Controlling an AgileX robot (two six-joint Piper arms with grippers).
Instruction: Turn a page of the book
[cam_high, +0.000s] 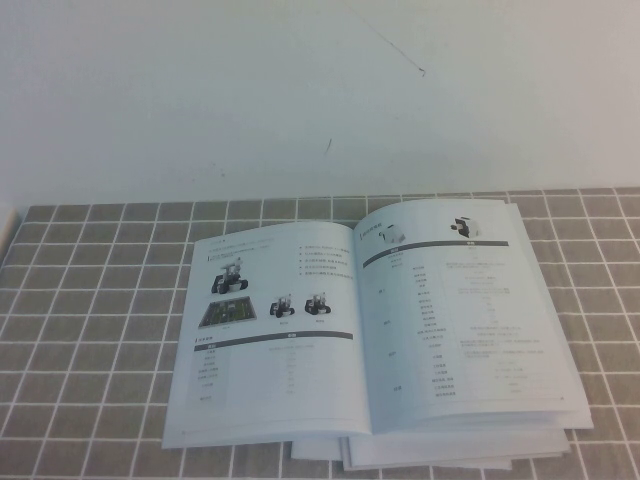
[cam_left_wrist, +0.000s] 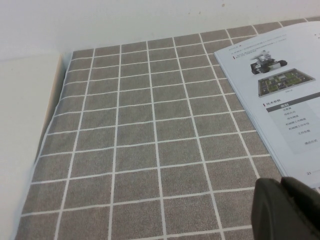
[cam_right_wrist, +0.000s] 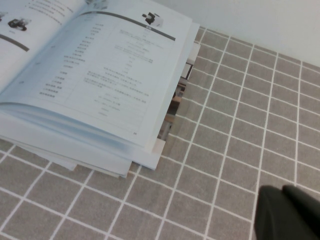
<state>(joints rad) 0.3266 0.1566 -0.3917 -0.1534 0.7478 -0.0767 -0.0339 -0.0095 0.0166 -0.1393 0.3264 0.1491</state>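
Paper pages look thin and floppy; the book (cam_high: 370, 340) lies open mid-frame on the tiled bench (cam_high: 90, 300). Lift its right edge. Left pincer (cam_left_wrist: 287, 210) and right pincer (cam_right_wrist: 287, 212) sit aside, both shut.

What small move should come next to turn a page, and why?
Probably bring the right claw toward the outer edge of the right page. The book lies open and flat, and both claws, the left claw too, are over the tiled cloth, touching nothing.
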